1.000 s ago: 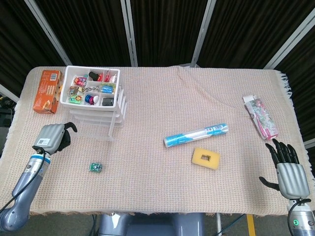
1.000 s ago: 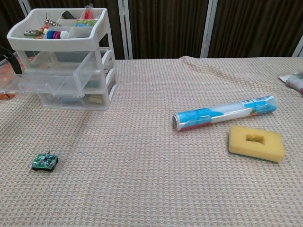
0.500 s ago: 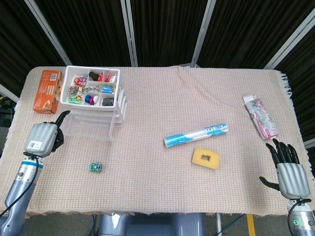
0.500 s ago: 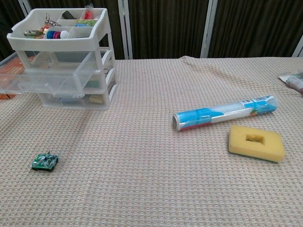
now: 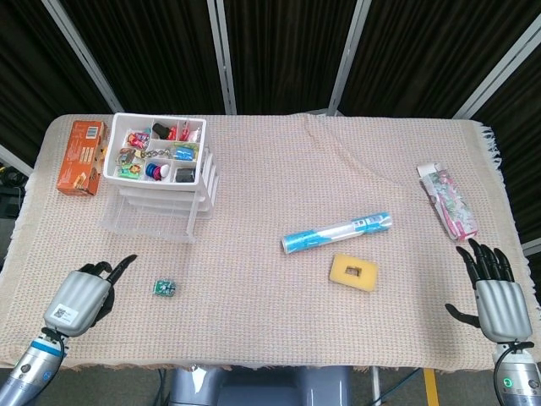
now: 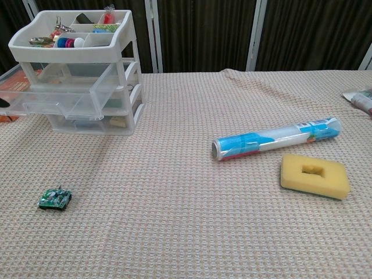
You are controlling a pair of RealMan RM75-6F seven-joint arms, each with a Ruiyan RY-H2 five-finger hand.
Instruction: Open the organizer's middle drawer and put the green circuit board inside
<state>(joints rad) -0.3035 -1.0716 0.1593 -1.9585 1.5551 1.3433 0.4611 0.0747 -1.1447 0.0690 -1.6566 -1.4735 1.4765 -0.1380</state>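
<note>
The white plastic organizer (image 5: 161, 173) stands at the back left of the tabletop (image 5: 279, 321), its top tray filled with small coloured items. Its clear middle drawer (image 6: 55, 102) is pulled out toward the front, standing well proud of the drawers above and below it. The green circuit board (image 5: 165, 288) lies flat on the woven cloth in front of the organizer, apart from it and outside the drawer.

The left robot hand (image 5: 83, 298) sits just to the left of the circuit board, close to the front edge of the tabletop, not touching the board. It holds nothing; one finger points out toward the open drawer while the others curl in loosely. The right robot hand (image 5: 494, 296) rests far from the organizer at the front right corner, fingers spread apart and empty.

An orange box (image 5: 81, 157) lies just left of the organizer. To the organizer's right, near the middle of the tabletop, lie a blue-and-white tube (image 5: 336, 233) and, just in front of it, a yellow sponge (image 5: 354, 272) with a rectangular hollow. A pink-patterned packet (image 5: 448, 201) lies at the far right edge.
</note>
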